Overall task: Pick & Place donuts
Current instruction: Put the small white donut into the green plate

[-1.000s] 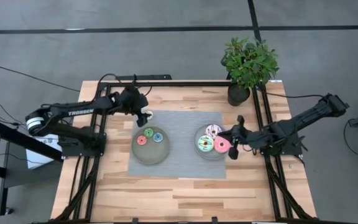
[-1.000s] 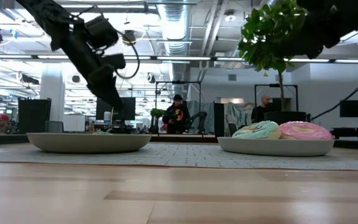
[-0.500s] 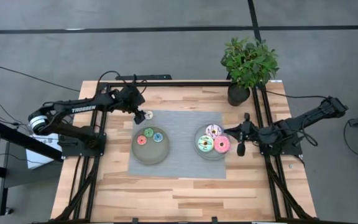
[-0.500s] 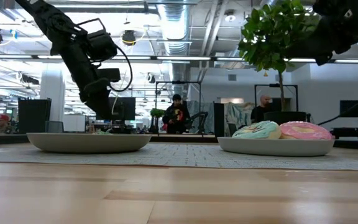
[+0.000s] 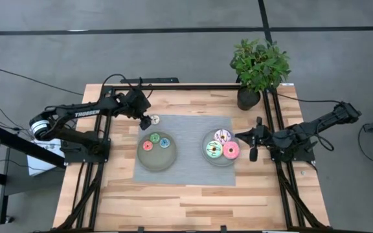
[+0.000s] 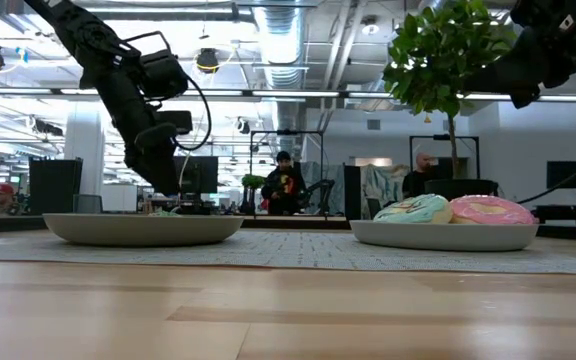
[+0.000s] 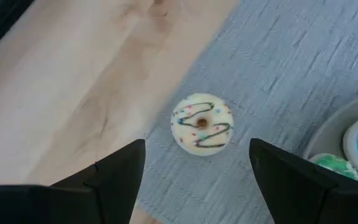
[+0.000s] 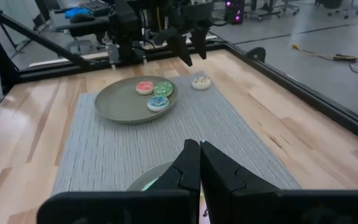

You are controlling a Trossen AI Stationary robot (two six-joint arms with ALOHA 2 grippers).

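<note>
A small tan donut [image 7: 201, 123] lies flat on the grey mat [image 5: 186, 171], by its far left corner [image 5: 154, 119]. My left gripper [image 7: 194, 186] hovers above it, open and empty, one finger on each side of it in the wrist view. The left plate [image 5: 149, 162] holds the small red [image 5: 147, 146], green [image 5: 155, 138] and blue [image 5: 164, 142] donuts. The right plate [image 5: 220, 161] holds the white-lilac [image 5: 223, 136], mint-green [image 5: 213, 150] and pink [image 5: 231, 151] donuts. My right gripper [image 8: 199, 163] is shut and empty, raised beside the right plate's right rim [image 5: 241, 136].
A potted plant [image 5: 259, 65] stands at the table's far right corner. Bare wooden tabletop [image 5: 186, 200] lies on the near side of the mat. In the low view, people show in the room behind the plates [image 6: 143, 228].
My left gripper has come down and drawn back a little toward the table's left edge, away from the tan donut, which stays flat on the mat. My right gripper has pulled back from over the pink donut toward the table's right edge.
</note>
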